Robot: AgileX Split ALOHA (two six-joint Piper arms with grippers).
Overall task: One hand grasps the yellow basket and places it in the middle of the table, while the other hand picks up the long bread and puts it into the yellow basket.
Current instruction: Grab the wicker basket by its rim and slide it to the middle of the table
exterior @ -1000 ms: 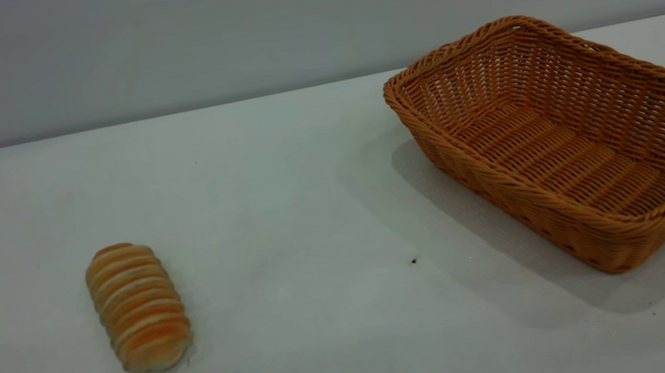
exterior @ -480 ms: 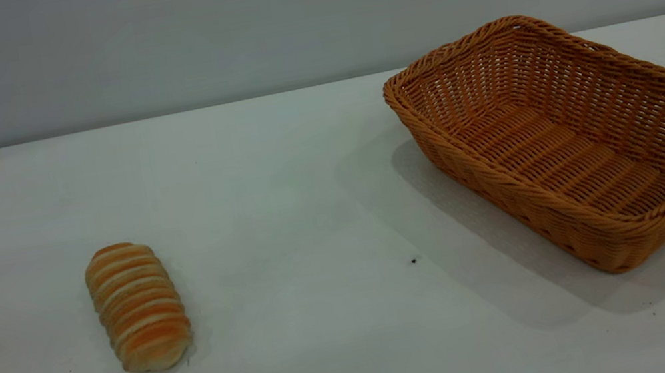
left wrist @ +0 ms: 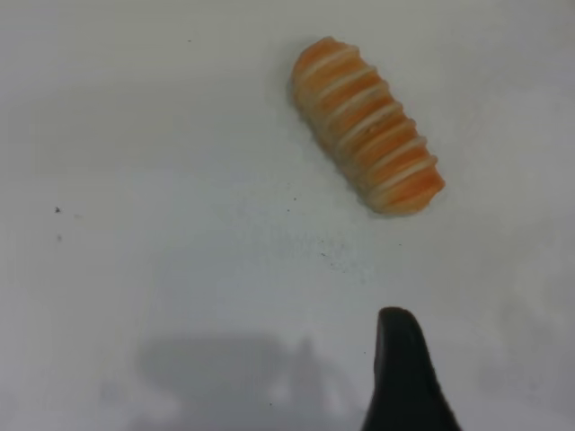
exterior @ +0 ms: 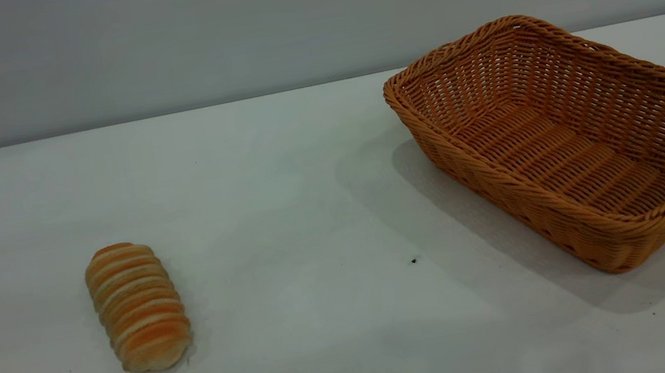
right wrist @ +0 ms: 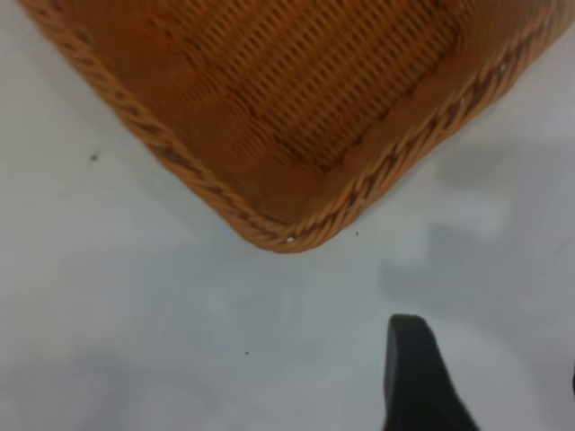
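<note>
While neither arm shows in the exterior view, the small oblong long bread (exterior: 137, 305) with orange-brown crust and cream stripes lies on the left of the broad white matte table (exterior: 284, 221), well apart from the large orange-tan woven wicker yellow basket (exterior: 574, 136) standing on the right.

In the left wrist view, one dark fingertip of the left gripper (left wrist: 409, 377) hangs above bare table near the bread (left wrist: 368, 124); whether its pincer is spread or pressed together cannot be told.

In the right wrist view, one dark fingertip of the right gripper (right wrist: 418, 377) hangs near a basket corner (right wrist: 287, 235), clear of it; its pincer state cannot be told either.
</note>
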